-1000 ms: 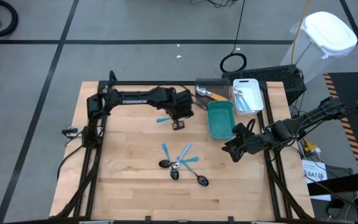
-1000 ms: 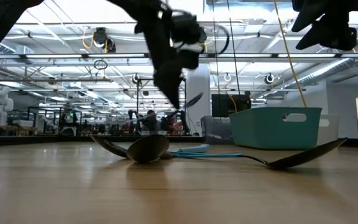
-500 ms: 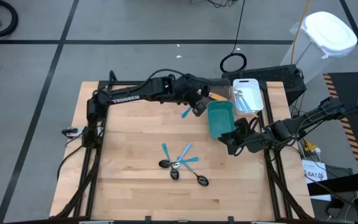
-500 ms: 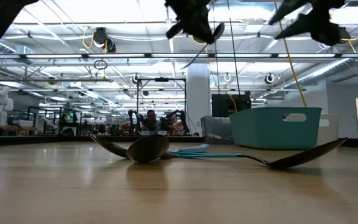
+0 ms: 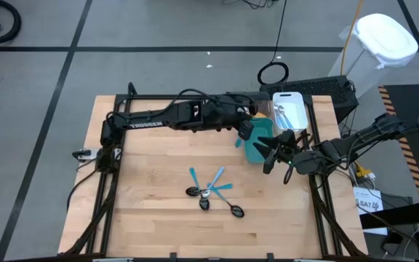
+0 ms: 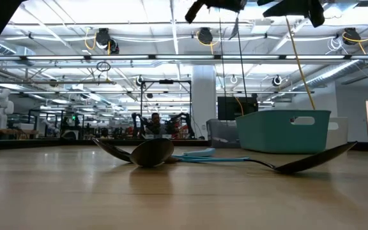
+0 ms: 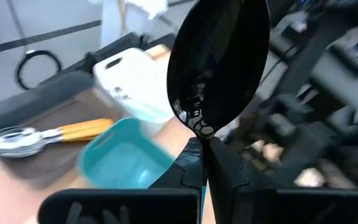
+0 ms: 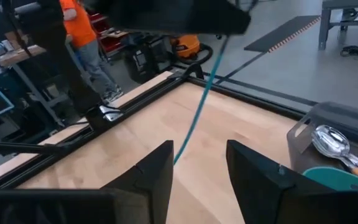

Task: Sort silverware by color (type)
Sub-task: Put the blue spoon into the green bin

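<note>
My left gripper point(image 5: 244, 129) is raised over the left rim of the teal bin point(image 5: 259, 145), shut on a spoon with a black bowl point(image 7: 219, 62) and a thin light-blue handle point(image 8: 194, 118). My right gripper point(image 5: 270, 151) stands open just right of it, above the teal bin, pointing at the left gripper. In the right wrist view the blue handle hangs in front of the gap point(image 8: 199, 165) between the fingers; I cannot tell if it touches them. More silverware lies in a loose pile point(image 5: 213, 193) on the table, black bowls and blue handles crossing. My left gripper pinches the spoon between its two fingers at the neck point(image 7: 202, 134), where the black bowl meets the handle. The bowl sticks out past the fingertips. The blue handle point(image 5: 237, 141) hangs below the gripper. The spoon is lifted clear of table and bins.
A white bin point(image 5: 291, 113) with blue-handled pieces stands at the far right. Left of it is a gray bin point(image 5: 247, 105) holding orange-handled silverware point(image 7: 79, 130). A person in orange point(image 8: 82, 37) stands beyond the table's edge. Bare wood lies at the table's left and near side point(image 5: 151, 211).
My left gripper has risen and swung toward the table's right, from bare wood to over the teal bin, rolling its wrist with the spoon lifted clear. My right gripper has turned toward it and shifted slightly toward the far edge. The pile has not moved.
</note>
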Motion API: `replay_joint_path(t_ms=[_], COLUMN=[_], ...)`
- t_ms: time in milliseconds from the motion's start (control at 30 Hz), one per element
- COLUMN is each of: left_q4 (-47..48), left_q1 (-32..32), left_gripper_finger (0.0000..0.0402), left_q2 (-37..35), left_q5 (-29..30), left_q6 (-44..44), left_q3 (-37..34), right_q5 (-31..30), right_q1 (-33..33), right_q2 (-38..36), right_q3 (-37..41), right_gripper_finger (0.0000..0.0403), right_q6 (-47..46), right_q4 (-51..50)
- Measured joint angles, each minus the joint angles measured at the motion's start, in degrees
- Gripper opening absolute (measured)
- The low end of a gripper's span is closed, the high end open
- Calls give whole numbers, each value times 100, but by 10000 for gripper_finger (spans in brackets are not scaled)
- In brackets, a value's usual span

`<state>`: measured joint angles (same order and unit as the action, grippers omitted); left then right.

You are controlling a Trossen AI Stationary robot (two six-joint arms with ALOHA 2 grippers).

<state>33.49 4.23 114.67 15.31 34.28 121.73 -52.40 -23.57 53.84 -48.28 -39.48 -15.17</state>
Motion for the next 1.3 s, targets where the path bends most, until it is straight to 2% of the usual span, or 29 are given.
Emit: replay_joint_path(t_ms=[167,333,600,767,967,1300], left_q4=[-689,-838,-1285,-1605,-1620,-1731], left_q1=[-142,-252,-260,-263,-276,-361], left_gripper_finger=[5,5,5,5,5,5], left_q2=[0,0,0,39,111,109], left_q5=[238,640,737,739,746,876], left_q6=[191,189,173,85,183,207], left_q3=[0,0,0,0,3,2], right_q5=[-9,-37,-9,-2,0,203], right_q1=[0,4,135,264,364,448], right_q2=[0,0,31,31,30,28], right_q3=[1,1,1,1,1,0], right_gripper_finger=[142,153,209,209,162,20], right_q6=[112,184,268,269,269,237], right_q4=[3,1,-26,-39,-100,-144])
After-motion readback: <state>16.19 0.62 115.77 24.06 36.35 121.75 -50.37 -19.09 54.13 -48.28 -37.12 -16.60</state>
